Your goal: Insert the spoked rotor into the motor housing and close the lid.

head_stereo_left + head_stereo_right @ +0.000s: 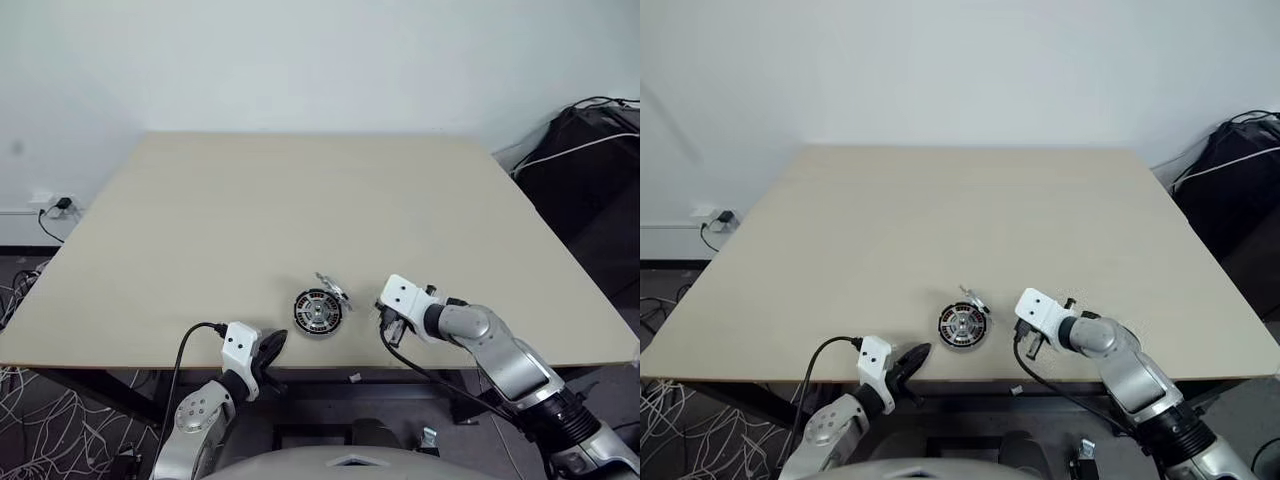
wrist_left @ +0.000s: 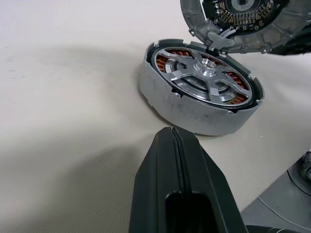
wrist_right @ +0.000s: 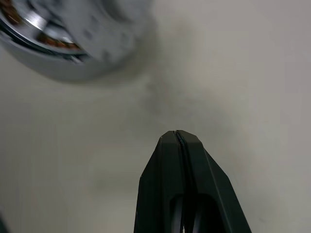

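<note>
Two closed claws, spoked rotor (image 2: pixel 204 77) seated in motor housing (image 2: pixel 194 109), lid (image 2: pixel 243 24) raised

Shiny brushed metal on the motor housing (image 2: pixel 201 104), copper windings inside. Matt black plastic fingers (image 2: pixel 182 189); smooth matt table (image 1: pixel 300 200).

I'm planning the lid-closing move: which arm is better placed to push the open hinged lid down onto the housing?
Probably the right. The shut right gripper sits beside the round silver motor housing, nearer the raised grey lid; the shut left gripper waits at the table's near edge.
</note>
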